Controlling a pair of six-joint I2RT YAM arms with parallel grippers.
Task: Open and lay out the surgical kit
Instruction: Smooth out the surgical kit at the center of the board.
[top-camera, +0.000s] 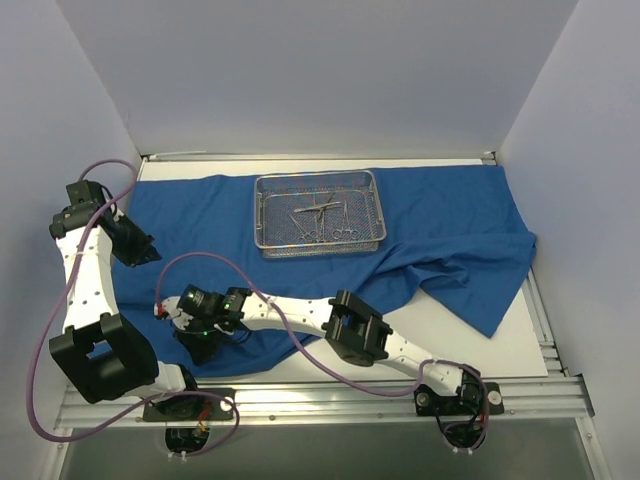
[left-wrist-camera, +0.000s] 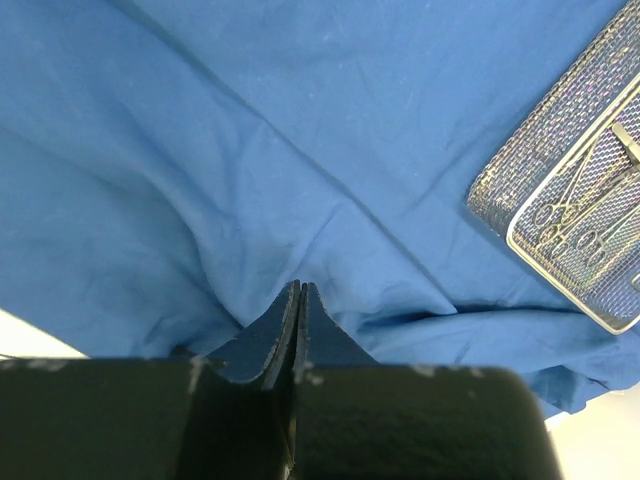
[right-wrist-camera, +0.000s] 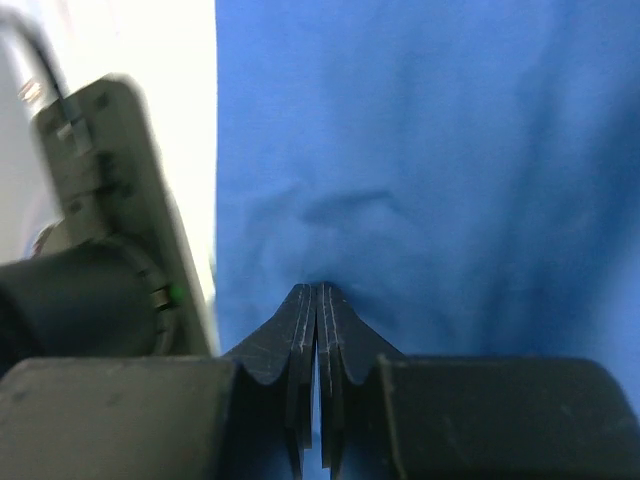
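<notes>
Empty on both sides: left fingers (left-wrist-camera: 288, 325) are pressed together above the blue cloth wrap (top-camera: 440, 225) near its left edge. Right fingers (right-wrist-camera: 300, 330) are also pressed together, empty, above the wrap near its near-left corner. The right arm reaches across along the near edge of the surface (top-camera: 480, 345). Wrap lies open over the far half of the surface, rumpled and folded along its near-right side. Wire-mesh tray (top-camera: 320, 176) sits upright on the wrap at far centre. Steel instruments (top-camera: 320, 218) lie inside the tray, crossed over each other; count unclear.
</notes>
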